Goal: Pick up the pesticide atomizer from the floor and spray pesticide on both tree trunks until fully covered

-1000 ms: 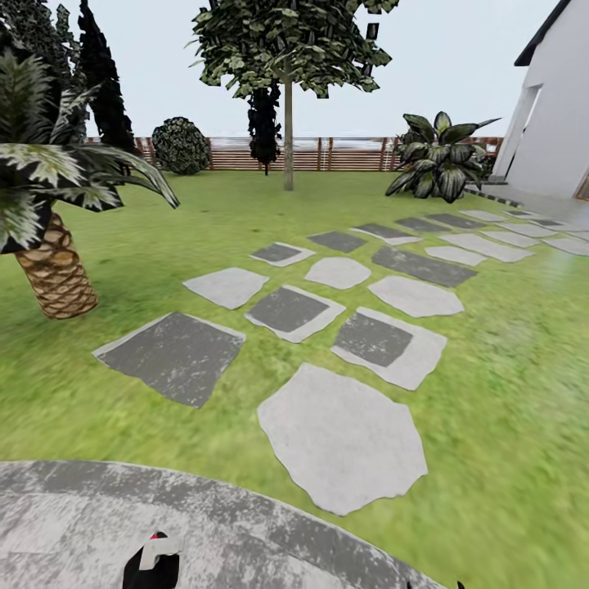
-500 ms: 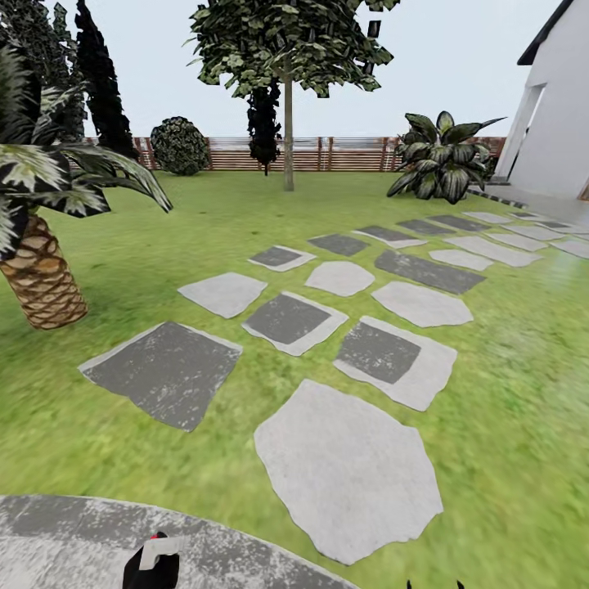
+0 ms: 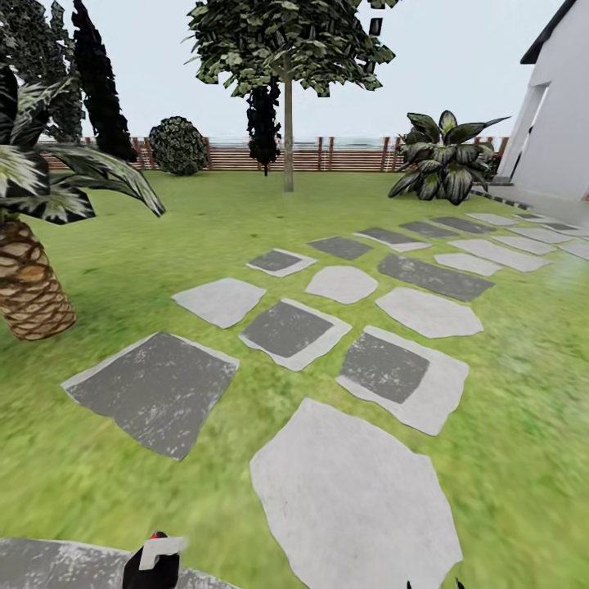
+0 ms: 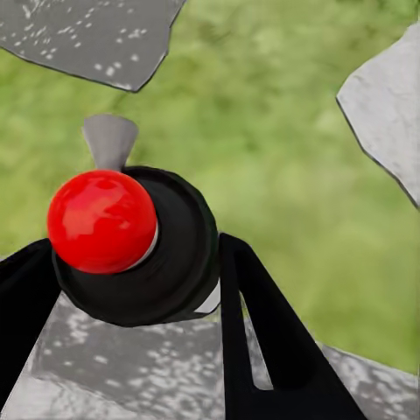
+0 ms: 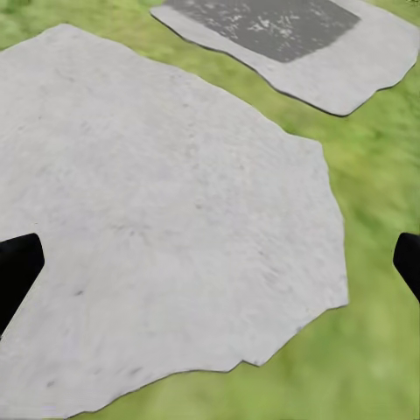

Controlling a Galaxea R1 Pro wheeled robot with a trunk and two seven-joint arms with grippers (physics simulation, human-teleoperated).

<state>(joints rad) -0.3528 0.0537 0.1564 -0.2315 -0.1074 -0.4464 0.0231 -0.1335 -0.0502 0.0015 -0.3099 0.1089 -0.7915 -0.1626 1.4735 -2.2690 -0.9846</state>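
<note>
Both hands ride low while the robot crosses the green lawn [image 3: 204, 229]: the left hand [image 4: 131, 289] is clamped with a black finger on either side of the stout black pesticide atomizer [image 4: 140, 249], whose big red ball-shaped knob faces the wrist camera, and the right hand [image 5: 210, 262] is spread wide and carries nothing. Judging by this, pickup is done and the step in hand is the approach to the tall tree with the straight mottled tan-grey trunk [image 3: 288, 135], far ahead of the left hand beyond the grey stepping slabs [image 3: 352, 499]. Next it should close that gap, then raise and aim the nozzle at the bark.
</note>
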